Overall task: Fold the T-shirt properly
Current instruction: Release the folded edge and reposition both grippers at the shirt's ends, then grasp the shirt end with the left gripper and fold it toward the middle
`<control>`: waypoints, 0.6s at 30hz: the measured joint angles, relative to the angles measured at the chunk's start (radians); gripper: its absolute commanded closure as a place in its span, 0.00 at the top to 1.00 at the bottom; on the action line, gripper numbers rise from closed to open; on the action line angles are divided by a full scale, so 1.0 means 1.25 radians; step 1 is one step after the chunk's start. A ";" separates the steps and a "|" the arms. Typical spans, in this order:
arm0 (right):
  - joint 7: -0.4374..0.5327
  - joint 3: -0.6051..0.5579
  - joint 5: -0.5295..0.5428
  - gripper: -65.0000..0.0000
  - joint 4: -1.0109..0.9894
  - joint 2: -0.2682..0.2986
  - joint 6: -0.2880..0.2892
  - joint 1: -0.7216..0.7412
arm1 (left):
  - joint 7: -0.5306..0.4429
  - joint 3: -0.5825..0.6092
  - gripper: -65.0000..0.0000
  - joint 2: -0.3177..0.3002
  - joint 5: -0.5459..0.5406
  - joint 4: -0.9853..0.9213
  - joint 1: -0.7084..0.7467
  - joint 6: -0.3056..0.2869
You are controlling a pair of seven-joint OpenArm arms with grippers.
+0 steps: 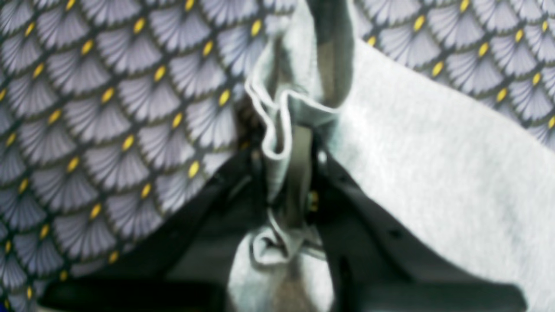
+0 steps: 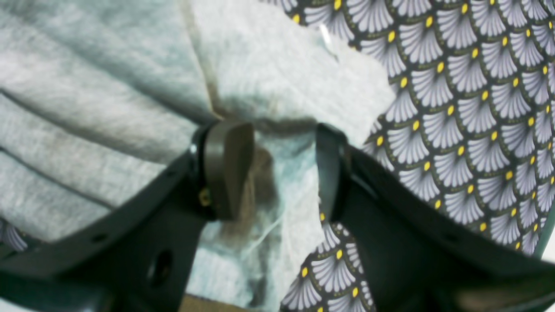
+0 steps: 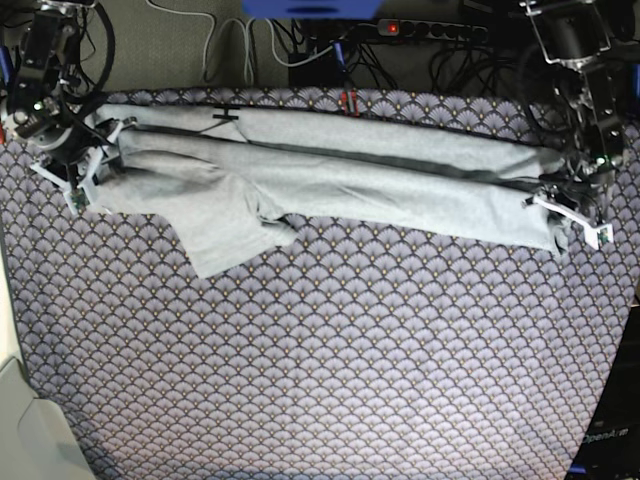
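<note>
L gripper (image 1: 299, 173) clamped on T-shirt (image 3: 330, 165) hem; R gripper (image 2: 277, 169) jaws apart, astride cloth edge.

Even light, blurry wrist views

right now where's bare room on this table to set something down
Free: the purple fan-patterned tablecloth lies bare across the whole near half, below the light grey cotton T-shirt. Crowded: the far strip, where the shirt stretches between the right gripper and the left gripper, which is shut on its end, with cables behind.
</note>
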 measured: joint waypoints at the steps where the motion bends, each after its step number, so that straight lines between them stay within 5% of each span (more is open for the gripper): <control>1: 0.000 0.000 0.000 0.44 0.000 0.000 0.000 0.000 | 0.009 0.000 0.01 0.001 0.006 0.008 -0.001 0.001; 11: 0.000 0.000 0.000 0.44 0.000 0.000 0.000 0.000 | 0.020 0.004 0.01 0.031 0.009 0.180 0.000 0.010; 18: 0.000 0.000 0.000 0.44 0.000 0.000 0.000 0.002 | 0.213 0.006 0.01 0.146 0.016 0.376 0.002 0.007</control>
